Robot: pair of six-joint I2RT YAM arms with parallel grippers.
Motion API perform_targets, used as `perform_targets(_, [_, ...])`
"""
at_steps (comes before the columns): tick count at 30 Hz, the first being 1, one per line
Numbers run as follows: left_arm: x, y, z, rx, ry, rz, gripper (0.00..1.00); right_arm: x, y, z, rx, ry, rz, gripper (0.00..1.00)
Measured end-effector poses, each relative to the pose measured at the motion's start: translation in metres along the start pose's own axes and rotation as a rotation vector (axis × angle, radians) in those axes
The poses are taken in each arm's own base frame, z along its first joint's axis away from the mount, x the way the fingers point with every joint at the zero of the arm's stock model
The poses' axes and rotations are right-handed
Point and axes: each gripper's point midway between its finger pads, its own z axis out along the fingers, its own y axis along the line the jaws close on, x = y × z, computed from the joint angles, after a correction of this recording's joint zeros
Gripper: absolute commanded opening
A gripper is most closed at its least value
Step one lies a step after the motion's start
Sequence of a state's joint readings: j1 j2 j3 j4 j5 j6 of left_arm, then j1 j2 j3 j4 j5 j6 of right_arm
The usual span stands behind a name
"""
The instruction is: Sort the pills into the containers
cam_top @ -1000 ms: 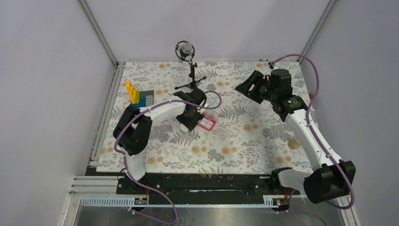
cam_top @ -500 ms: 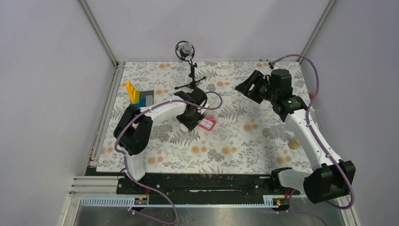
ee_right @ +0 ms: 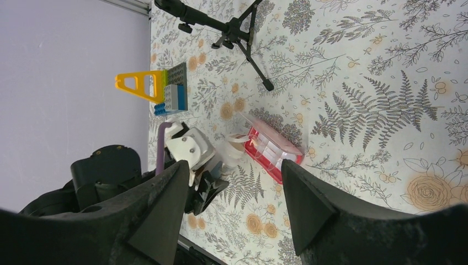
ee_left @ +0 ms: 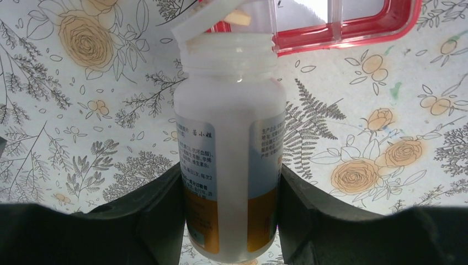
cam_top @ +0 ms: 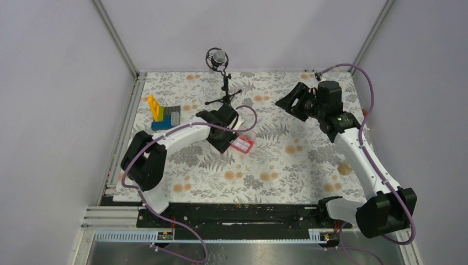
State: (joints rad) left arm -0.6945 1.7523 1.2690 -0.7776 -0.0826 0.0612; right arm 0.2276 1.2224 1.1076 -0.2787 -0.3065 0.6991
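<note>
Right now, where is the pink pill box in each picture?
Top camera: the pink pill box sits near the middle of the table.
Left wrist: the pink pill box is at the top edge, behind the white bottle.
Right wrist: the pink pill box is near the middle, lying slantwise.
Shared landmark: the flowered cloth lies under it in all three.

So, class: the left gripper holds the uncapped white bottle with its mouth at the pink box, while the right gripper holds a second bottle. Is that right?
Not quite. The right gripper holds nothing: the right wrist view shows its jaws open and empty. The rest stands: the left gripper holds the uncapped white bottle, mouth at the pink box.
</note>
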Motion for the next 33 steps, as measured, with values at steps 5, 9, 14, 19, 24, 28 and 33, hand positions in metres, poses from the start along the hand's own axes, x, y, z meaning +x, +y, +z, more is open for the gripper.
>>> perform_targets(5, [0.002,-0.001,-0.007,0.004,-0.064,-0.002,0.00,0.000,0.000,0.000,0.000,-0.001,0.001,0.69])
perform_targets(9, [0.005,-0.003,-0.010,0.012,-0.114,-0.005,0.00,0.000,0.000,0.000,0.000,-0.001,0.003,0.71])
perform_targets(14, [0.000,-0.007,-0.025,0.038,-0.226,-0.006,0.00,0.001,0.003,-0.001,-0.020,0.008,-0.008,0.74])
perform_targets(19, [-0.012,-0.012,-0.052,0.075,-0.382,0.007,0.00,-0.001,0.009,-0.004,-0.052,-0.006,-0.038,0.77])
perform_targets(24, [-0.027,-0.018,-0.076,0.111,-0.514,0.031,0.00,-0.003,0.025,-0.010,-0.132,-0.006,-0.082,0.86])
perform_targets(28, [-0.048,-0.026,-0.097,0.159,-0.632,0.054,0.00,-0.002,0.050,-0.016,-0.270,0.009,-0.136,0.89])
perform_targets(33, [-0.087,-0.038,-0.139,0.237,-0.862,0.074,0.00,-0.004,0.088,-0.030,-0.464,0.023,-0.163,0.89])
